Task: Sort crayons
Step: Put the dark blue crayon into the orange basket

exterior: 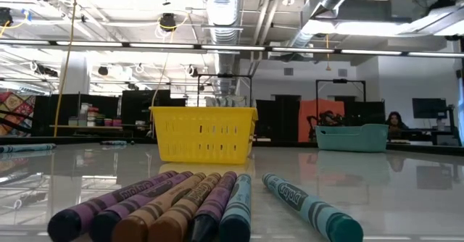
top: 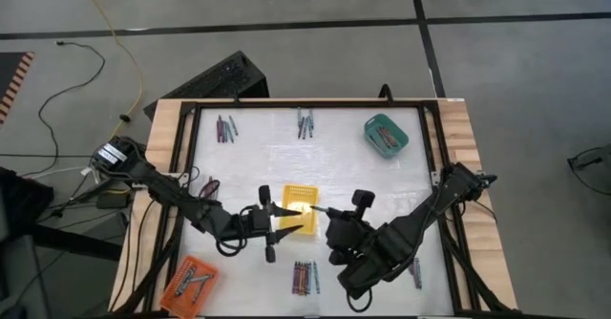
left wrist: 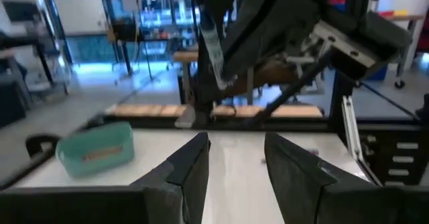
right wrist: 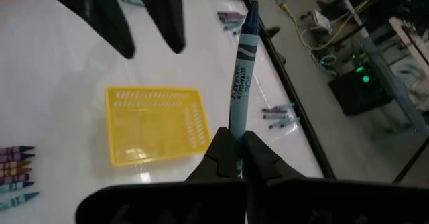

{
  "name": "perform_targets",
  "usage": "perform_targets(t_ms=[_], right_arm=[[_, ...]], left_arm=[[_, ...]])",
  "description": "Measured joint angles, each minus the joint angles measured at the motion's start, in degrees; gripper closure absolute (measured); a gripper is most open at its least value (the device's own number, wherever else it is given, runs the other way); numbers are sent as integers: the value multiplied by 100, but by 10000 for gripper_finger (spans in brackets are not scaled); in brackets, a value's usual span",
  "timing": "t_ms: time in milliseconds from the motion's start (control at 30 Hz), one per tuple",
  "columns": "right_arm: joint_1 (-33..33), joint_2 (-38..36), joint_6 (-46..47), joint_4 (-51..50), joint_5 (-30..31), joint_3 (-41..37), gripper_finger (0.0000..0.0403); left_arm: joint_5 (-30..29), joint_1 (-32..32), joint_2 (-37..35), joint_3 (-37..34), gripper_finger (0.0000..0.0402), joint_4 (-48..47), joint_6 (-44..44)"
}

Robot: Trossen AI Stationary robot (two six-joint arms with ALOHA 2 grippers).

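My right gripper (top: 330, 214) (right wrist: 234, 150) is shut on a blue crayon (right wrist: 242, 63), held in the air beside the yellow tray's (top: 298, 201) (right wrist: 157, 127) right edge. My left gripper (top: 289, 222) (left wrist: 234, 163) hovers open at the tray's near-left side with nothing between its fingers, facing the right arm. Small groups of crayons lie flat on the white table at the far left (top: 226, 128), far middle (top: 305, 121), left (top: 208, 187), near middle (top: 304, 277) (exterior: 167, 206) and near right (top: 415, 273). Neither gripper shows in the low view. My right gripper pinches the blue crayon's butt end (right wrist: 234, 131) between its two fingers. The crayon runs on along the fingers, its point (right wrist: 253, 8) leading away from the gripper toward the left gripper. The fingers slant down from the table's right. The crayon is lifted clear of table and tray.
A teal tray (top: 386, 135) (exterior: 352, 137) holding crayons stands at the far right and an orange tray (top: 189, 283) with crayons at the near left corner. A black frame (top: 315, 103) borders the white surface. The two arms are close together over the table's middle.
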Motion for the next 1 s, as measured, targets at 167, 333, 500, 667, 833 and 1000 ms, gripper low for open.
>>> perform_targets(t_ms=[167, 333, 500, 667, 833, 1000], right_arm=[[-7, 0, -715, 453, 77, 292, 403], [-11, 0, -1599, 1146, 153, 522, 403], [-11, 0, -2385, 1735, 151, 650, 403], [-9, 0, -2776, 2075, 146, 657, 403], [-44, 0, -2794, 2115, 146, 657, 403], [-77, 0, -2905, 2251, 117, 657, 403]], left_arm=[[379, 83, 0, 0, 266, 606, 575], [613, 253, 0, 0, 266, 914, 673], [1172, 371, 0, 1, 266, 1251, 680], [1493, 377, 0, 2, 266, 1787, 1051], [1755, 373, 0, 2, 266, 1924, 1065], [1815, 376, 0, 9, 266, 1944, 1120]])
